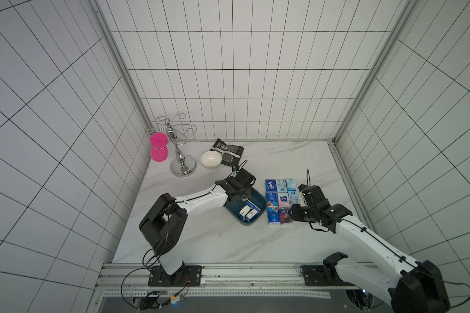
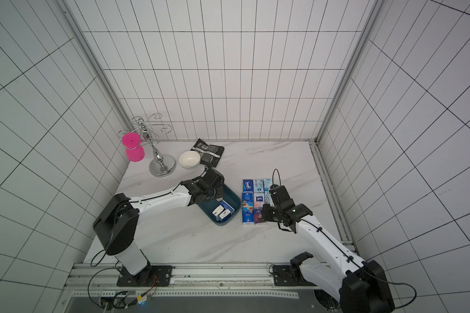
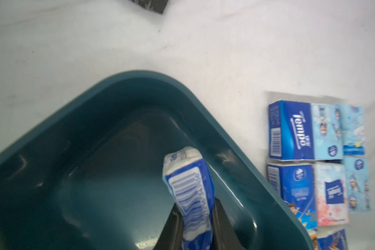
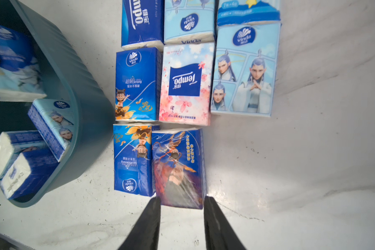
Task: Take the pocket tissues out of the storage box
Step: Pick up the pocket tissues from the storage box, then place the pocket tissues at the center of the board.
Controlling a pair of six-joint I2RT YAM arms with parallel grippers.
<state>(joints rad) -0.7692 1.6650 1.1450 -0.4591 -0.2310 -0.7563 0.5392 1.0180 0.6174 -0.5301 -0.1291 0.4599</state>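
You get even cool light, faint shadows, bowed top-view edges, storage box (image 3: 139,75) glare beside left gripper (image 3: 196,207), its pocket tissues (image 3: 187,179) blurred.

Table's (image 1: 201,238) eleven o'clock corner: pink cups (image 1: 159,153); chrome stand (image 1: 183,162) at their three o'clock; then white bowl (image 1: 210,159); pouch (image 1: 228,153) at its two o'clock.

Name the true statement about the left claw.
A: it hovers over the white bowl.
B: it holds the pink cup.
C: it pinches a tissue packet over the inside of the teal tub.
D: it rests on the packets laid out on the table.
C: the left wrist view shows the left claw with a blue-and-white packet squeezed between its fingers, over the floor of the teal tub.
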